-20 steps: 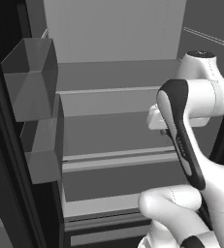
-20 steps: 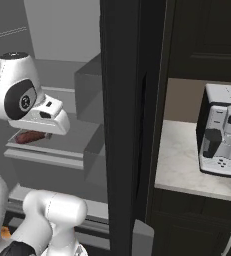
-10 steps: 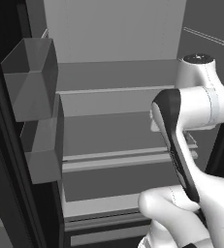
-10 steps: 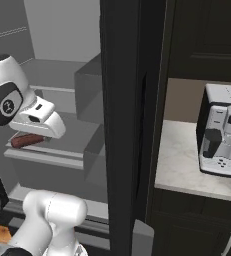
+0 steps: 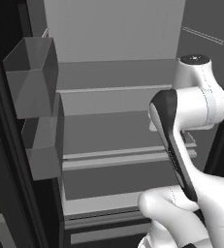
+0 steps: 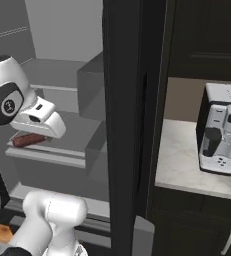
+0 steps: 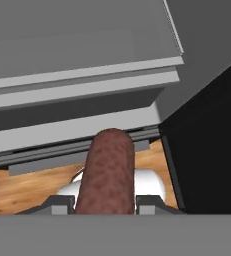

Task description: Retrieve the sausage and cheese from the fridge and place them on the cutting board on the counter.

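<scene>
The sausage (image 7: 107,170), a dark reddish-brown cylinder, sticks out between my gripper's (image 7: 104,202) two fingertips, and the gripper is shut on it. In the right base view the sausage (image 6: 29,139) lies level under my hand, just above the front edge of a middle shelf of the open fridge (image 6: 62,100). The fridge's light grey shelves (image 5: 113,131) fill the left base view, where my arm hides the hand. The counter (image 6: 187,160) lies to the right of the fridge. The cheese and the cutting board are out of view.
A black fridge door (image 6: 127,100) stands edge-on between the interior and the counter. A coffee machine (image 6: 224,130) sits on the counter. Grey door bins (image 5: 33,77) hang on the left door. Wooden floor (image 7: 17,190) shows below the hand.
The wrist has swung left and slightly down in the right base view, with the sausage still in the grip and hardly shifted. The forearm has turned in the left base view.
</scene>
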Controlling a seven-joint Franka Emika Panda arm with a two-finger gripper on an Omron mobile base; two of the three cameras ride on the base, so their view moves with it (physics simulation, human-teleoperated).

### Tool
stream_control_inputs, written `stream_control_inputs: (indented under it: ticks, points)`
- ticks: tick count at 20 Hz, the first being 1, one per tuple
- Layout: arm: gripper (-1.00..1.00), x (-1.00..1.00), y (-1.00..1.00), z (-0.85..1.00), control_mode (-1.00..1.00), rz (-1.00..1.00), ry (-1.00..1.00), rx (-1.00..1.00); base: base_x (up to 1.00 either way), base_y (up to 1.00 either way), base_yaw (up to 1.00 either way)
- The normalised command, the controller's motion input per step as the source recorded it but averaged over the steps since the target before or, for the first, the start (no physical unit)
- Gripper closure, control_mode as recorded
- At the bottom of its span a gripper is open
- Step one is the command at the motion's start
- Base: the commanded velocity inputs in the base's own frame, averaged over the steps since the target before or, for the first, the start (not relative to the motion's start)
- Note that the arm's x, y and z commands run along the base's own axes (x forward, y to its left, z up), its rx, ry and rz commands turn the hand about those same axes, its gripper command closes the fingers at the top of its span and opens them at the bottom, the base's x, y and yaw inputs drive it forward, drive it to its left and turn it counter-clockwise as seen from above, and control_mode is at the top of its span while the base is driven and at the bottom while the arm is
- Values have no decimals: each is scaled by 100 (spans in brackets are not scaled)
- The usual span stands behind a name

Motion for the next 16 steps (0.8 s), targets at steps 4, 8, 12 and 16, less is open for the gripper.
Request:
stream_control_inputs:
  ticks: [4,8,12,16]
  points:
    - [100,0,0,0,100,0,0,0,-93,33,9]
    - [100,0,0,0,100,0,0,0,-98,78,20]
    - [100,0,0,0,100,0,0,0,-57,98,68]
    - [100,0,0,0,100,0,0,0,-38,65,93]
